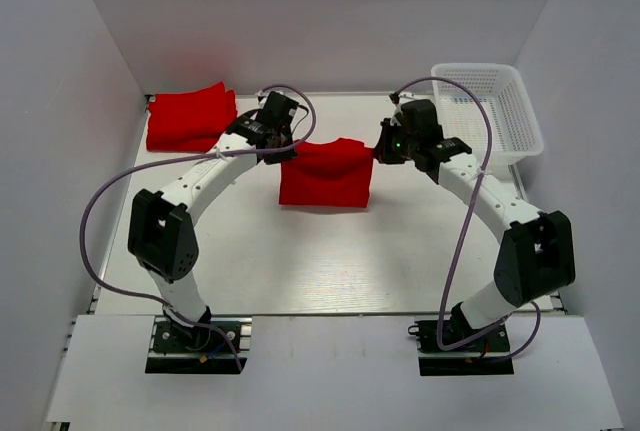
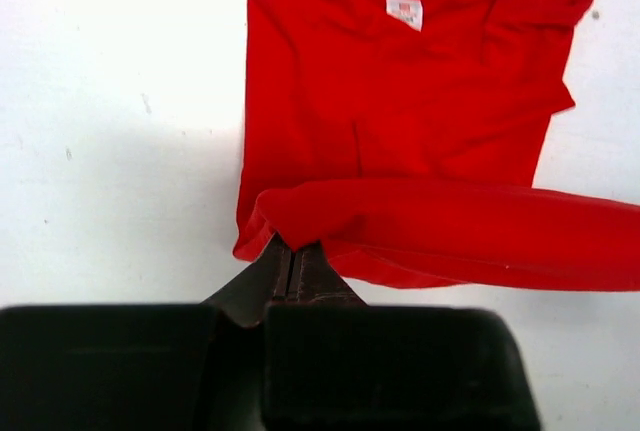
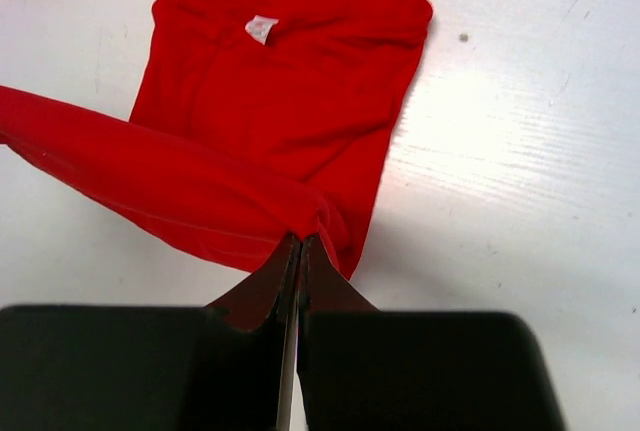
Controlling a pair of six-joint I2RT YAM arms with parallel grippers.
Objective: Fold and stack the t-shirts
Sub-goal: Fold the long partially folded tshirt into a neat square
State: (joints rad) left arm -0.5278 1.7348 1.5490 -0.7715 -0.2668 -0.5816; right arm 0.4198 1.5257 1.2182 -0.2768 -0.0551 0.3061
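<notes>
A red t-shirt (image 1: 326, 173) lies in the middle of the table, its sides folded in and its near edge lifted. My left gripper (image 1: 284, 148) is shut on the shirt's left near corner; the left wrist view shows the fingers pinching the cloth fold (image 2: 290, 241). My right gripper (image 1: 378, 151) is shut on the right near corner, as the right wrist view (image 3: 303, 236) shows. The raised edge stretches between both grippers above the shirt's body (image 3: 280, 91), whose collar label (image 3: 262, 27) faces up. A second red t-shirt (image 1: 190, 117) lies folded at the far left.
A white mesh basket (image 1: 489, 109) stands at the far right of the table (image 1: 300, 261). White walls enclose the table on three sides. Purple cables loop over both arms.
</notes>
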